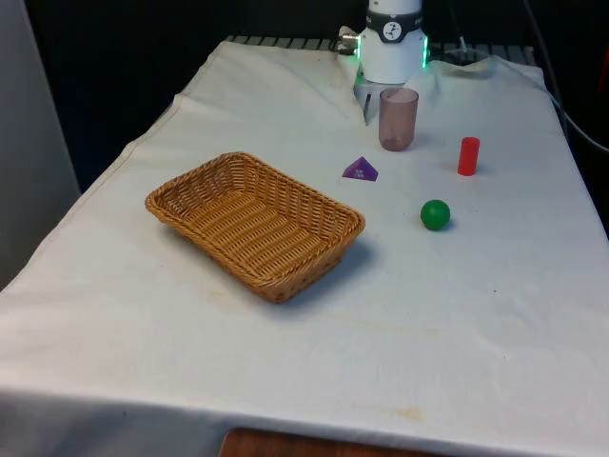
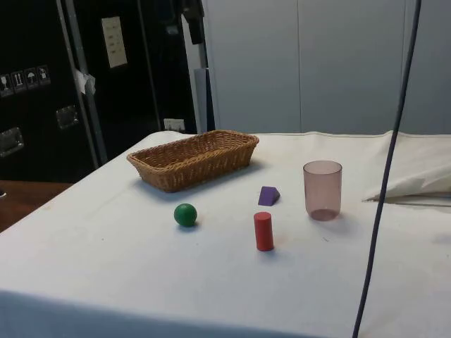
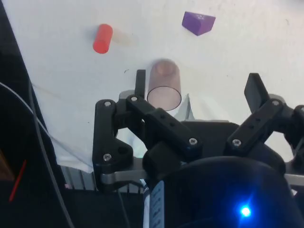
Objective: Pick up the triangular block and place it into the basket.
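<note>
No legible writing on purple triangular block beside basket.

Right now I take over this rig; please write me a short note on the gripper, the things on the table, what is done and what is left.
Gripper: open, holding nothing, above the table near the cup.
Purple triangular block: lies on the cloth between the cup and the basket, touching neither.
Basket: nothing inside it.
Also on the cloth: red cylinder, upright; green ball.
Done: nothing yet; the block is untouched.
Left: move over the block, grasp it, lift it, carry it to the basket, release it there.
</note>
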### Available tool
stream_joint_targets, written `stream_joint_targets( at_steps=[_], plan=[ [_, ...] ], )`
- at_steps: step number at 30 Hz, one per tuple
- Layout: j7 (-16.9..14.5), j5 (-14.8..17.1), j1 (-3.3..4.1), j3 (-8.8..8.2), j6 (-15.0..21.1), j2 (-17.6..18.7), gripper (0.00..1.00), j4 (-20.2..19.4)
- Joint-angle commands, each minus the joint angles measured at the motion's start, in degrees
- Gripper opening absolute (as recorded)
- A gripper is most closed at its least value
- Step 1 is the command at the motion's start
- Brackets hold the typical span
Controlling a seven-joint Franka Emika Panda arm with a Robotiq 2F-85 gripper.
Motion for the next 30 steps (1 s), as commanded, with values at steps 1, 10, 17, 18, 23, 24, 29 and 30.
stream_joint_targets(
  at_steps=[1,10,17,18,23,24,29,30],
  plan=[
    [0.0,0.1,0.00,0.00,0.3,-0.1,1.00,-0.7],
    [0.3,-0.5,0.17,0.57,4.2,-3.1,1.00,-7.0],
    [1.3,-2.3,0.17,1.03,9.1,-6.8,1.00,-13.6],
    [0.9,-1.8,0.17,0.97,8.2,-6.4,1.00,-13.1],
    [1.0,-2.3,0.17,1.09,12.9,-8.6,1.00,-18.3],
    [1.0,-2.3,0.17,1.09,12.9,-8.6,1.00,-18.3],
    [0.8,-2.2,0.06,0.97,16.5,-9.7,1.00,-22.0],
    [0.7,-2.1,0.06,0.92,17.1,-9.9,1.00,-22.7]
  ],
)
